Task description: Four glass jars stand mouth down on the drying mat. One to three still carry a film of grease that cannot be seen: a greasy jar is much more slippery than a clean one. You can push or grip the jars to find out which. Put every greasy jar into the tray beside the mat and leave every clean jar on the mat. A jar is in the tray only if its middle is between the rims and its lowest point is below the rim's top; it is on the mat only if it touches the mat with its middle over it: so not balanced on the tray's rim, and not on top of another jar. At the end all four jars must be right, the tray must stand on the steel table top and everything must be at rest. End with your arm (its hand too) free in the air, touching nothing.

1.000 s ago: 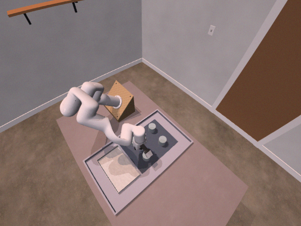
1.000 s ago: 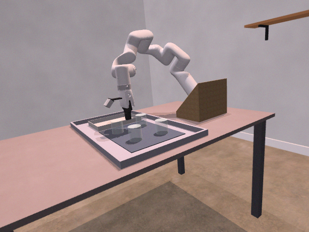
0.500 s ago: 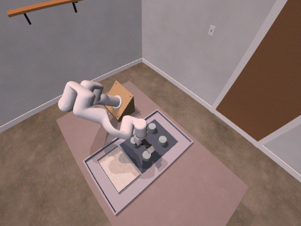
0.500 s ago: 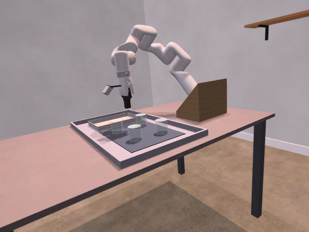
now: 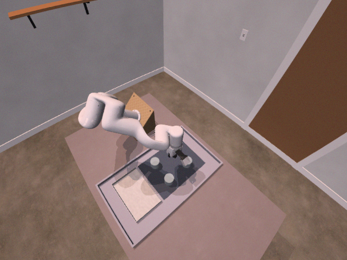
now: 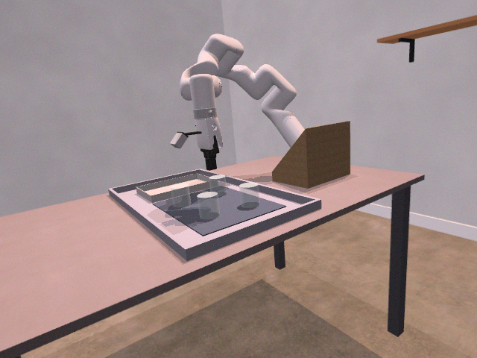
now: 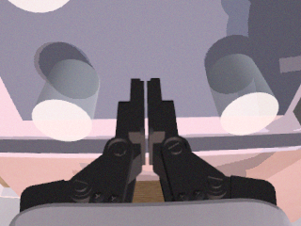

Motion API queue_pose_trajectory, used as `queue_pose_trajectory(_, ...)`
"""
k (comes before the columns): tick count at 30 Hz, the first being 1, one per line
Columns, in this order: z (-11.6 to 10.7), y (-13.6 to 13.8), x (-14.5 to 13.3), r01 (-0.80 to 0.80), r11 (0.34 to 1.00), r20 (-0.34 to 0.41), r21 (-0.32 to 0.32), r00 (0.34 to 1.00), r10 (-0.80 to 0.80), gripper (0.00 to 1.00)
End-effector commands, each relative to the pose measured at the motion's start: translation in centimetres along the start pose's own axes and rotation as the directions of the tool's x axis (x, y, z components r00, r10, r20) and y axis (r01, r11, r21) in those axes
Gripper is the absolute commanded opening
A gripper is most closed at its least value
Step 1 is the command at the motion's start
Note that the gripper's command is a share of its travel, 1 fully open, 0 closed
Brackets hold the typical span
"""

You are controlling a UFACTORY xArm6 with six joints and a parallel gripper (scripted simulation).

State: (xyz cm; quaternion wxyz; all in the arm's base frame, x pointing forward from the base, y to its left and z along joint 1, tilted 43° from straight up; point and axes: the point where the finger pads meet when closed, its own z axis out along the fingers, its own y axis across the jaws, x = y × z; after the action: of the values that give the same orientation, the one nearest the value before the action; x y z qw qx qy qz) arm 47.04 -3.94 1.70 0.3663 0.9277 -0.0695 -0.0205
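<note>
The drying mat and, beside it, the shallow tray are being carried by the rimmed steel surface of the desk.

Four glass jars are being supported mouth down on the mat. The pedestal-side jar nearer the tray and the pedestal-side jar farther from the tray are being kept well apart on the mat. In the top view, the second of these is being hidden by the white arm. Across the mat, away from the wooden pedestal, the outer jar nearer the tray and the outer jar farther from the tray are being held up by the mat. All four are being left upside down and outside the tray.

The jaws are being held narrow, drawn together with nothing between them. They are being suspended above the mat, pointing downward and touching no jar. In the wrist view, they are being framed between the two pedestal-side jars.
</note>
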Motion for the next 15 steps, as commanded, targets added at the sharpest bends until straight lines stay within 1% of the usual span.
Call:
queue_pose_trajectory(1,-0.1,-3.2,0.3,-0.003,1.000,-0.001,-0.001,1.000,0.003,0.00)
queue_pose_trajectory(2,-0.1,-3.2,0.3,-0.003,1.000,-0.001,-0.001,1.000,0.003,0.00)
queue_pose_trajectory(7,-0.1,-7.2,0.3,-0.003,1.000,-0.001,-0.001,1.000,0.003,0.00)
queue_pose_trajectory(10,-0.1,-7.2,0.3,-0.003,1.000,-0.001,-0.001,1.000,0.003,0.00)
queue_pose_trajectory(15,2.3,-7.2,0.3,-0.003,1.000,-0.001,-0.001,1.000,0.003,0.00)
